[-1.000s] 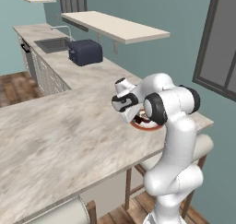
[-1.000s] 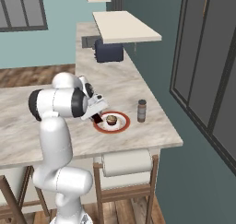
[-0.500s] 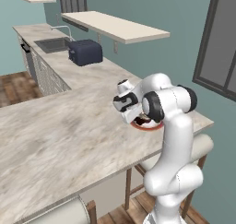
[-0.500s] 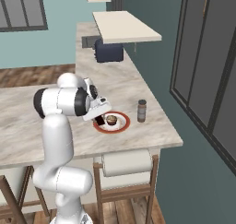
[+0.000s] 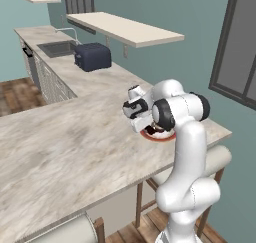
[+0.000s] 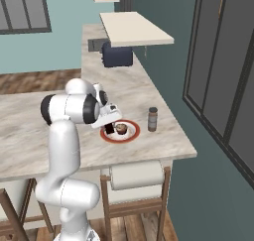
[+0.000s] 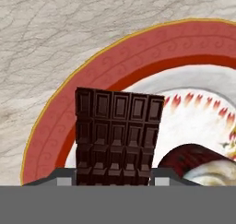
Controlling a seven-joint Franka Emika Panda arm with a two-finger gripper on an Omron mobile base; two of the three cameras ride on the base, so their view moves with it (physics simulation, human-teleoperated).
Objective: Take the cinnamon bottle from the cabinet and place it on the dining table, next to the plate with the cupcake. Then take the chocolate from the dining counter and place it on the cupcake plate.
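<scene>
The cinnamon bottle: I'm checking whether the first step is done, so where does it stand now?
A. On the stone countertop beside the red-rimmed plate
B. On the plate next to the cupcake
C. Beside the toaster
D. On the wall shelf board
A: in the right base view the cinnamon bottle stands upright on the dining table, just to the side of the plate and off its rim.

The arm [image 5: 187,152] bends forward, jaws around the chocolate bar, gripper [image 6: 110,122] pointing down.
</scene>
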